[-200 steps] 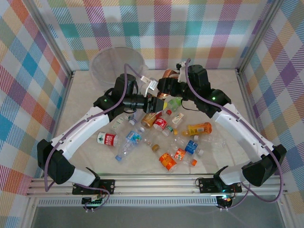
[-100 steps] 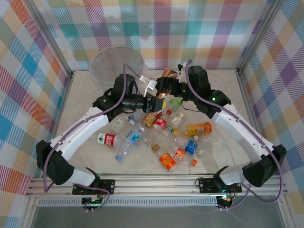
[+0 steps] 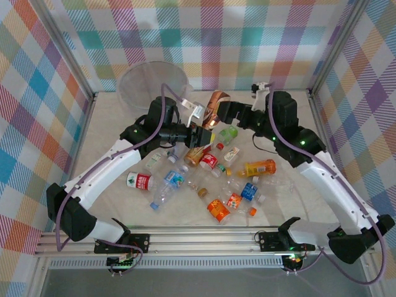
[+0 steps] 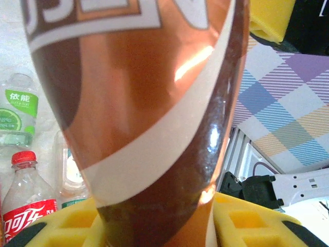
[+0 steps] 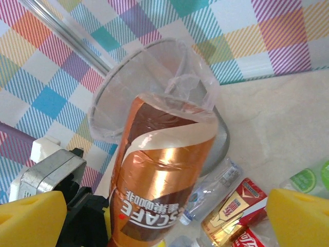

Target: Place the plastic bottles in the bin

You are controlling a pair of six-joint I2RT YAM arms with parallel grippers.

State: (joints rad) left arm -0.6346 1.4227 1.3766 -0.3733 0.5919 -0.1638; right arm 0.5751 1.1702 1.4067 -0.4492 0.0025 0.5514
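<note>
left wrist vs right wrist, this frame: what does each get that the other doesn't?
Left wrist, not right wrist: a close-up of the copper-brown bottle seated between the left gripper's yellow pads, jaws shut on it.
Right wrist, not left wrist: the bin with its clear liner, behind the bottle's upper end, and the right gripper's yellow fingers spread wide on either side of the bottle, gripping nothing.
Both: that bottle, the checked wall and loose bottles lying below.
</note>
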